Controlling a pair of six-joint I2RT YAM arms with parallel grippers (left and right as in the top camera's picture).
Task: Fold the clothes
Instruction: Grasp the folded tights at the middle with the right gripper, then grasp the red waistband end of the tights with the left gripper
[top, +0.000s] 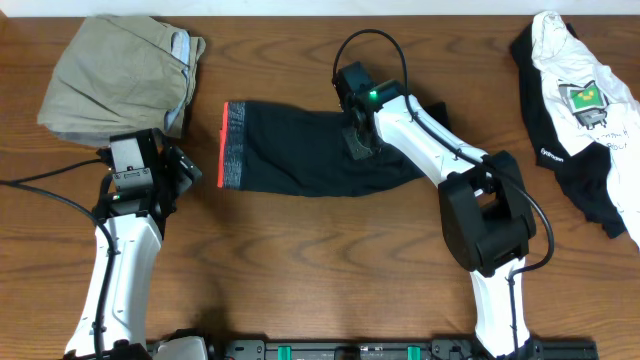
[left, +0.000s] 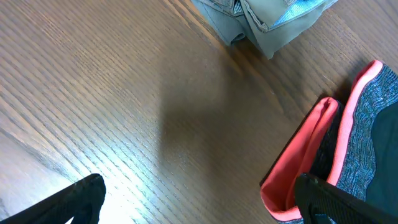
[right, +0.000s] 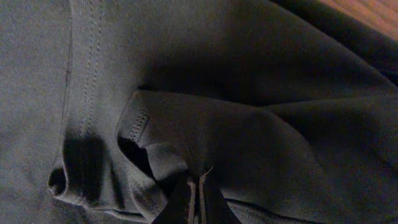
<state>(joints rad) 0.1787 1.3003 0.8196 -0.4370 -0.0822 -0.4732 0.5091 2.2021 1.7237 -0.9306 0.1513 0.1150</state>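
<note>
The black pants (top: 300, 150) lie folded across the middle of the table, the grey-and-red waistband (top: 232, 145) at their left end. My right gripper (top: 358, 138) is down on the pants' right part, shut on a pinch of the black fabric (right: 196, 186), which bunches up around the fingers in the right wrist view. My left gripper (top: 178, 168) is open and empty just left of the waistband. In the left wrist view the waistband's red edge (left: 298, 168) lies beside my right finger, and bare table is between the fingers (left: 199, 199).
Khaki-tan trousers (top: 120, 75) with light-blue lining lie crumpled at the back left; they also show in the left wrist view (left: 267, 18). A white and black shirt (top: 585, 110) with a printed graphic lies at the far right. The table (top: 320, 260) is brown wood.
</note>
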